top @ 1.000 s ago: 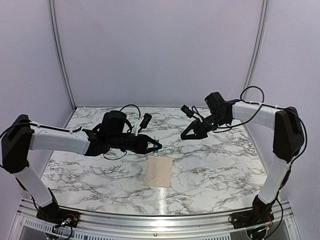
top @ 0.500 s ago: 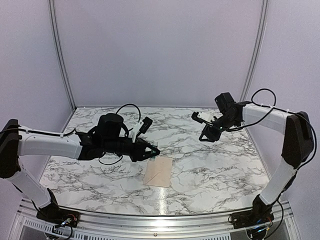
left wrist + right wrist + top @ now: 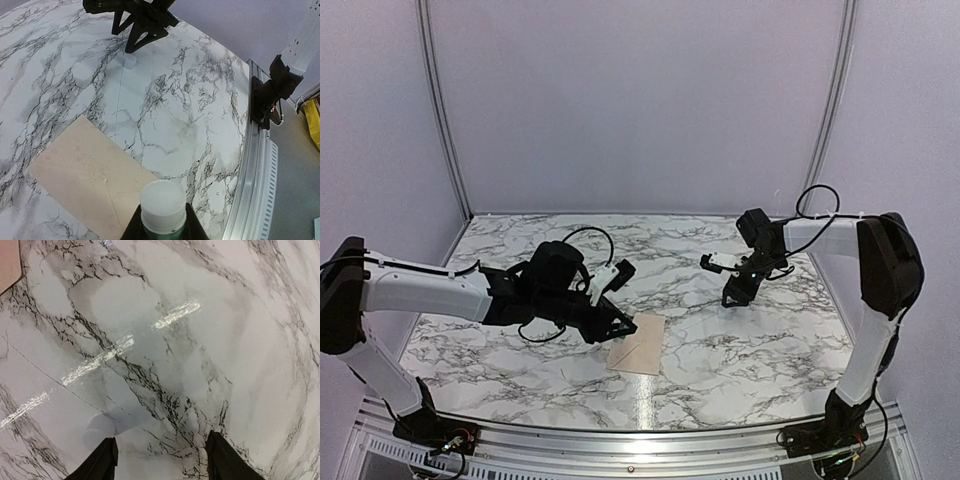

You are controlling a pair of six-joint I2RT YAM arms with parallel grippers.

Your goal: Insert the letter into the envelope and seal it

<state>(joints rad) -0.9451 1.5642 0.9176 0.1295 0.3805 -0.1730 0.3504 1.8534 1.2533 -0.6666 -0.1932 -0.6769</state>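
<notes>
Envelope [image 3: 638,343] lies flat by the table's front edge from above, no loose letter visible, so likely loaded; left wrist: left pincer [image 3: 164,225] clamped on a glue stick [image 3: 161,197] over it; right wrist: right pincer [image 3: 161,437] spread, empty; I reckon sealing's left.

Top external: high behind both bases, overlooking the whole counter [image 3: 740,340]. Left wrist: close, looking past the tube [image 3: 161,200] in the left pincer [image 3: 162,227], across the envelope [image 3: 85,170] ahead, to the right pincer [image 3: 142,22]. Right wrist: close, facing down; shares an envelope corner.

White arm links [image 3: 425,285], black joints [image 3: 890,265], looping black cables [image 3: 817,187].
</notes>
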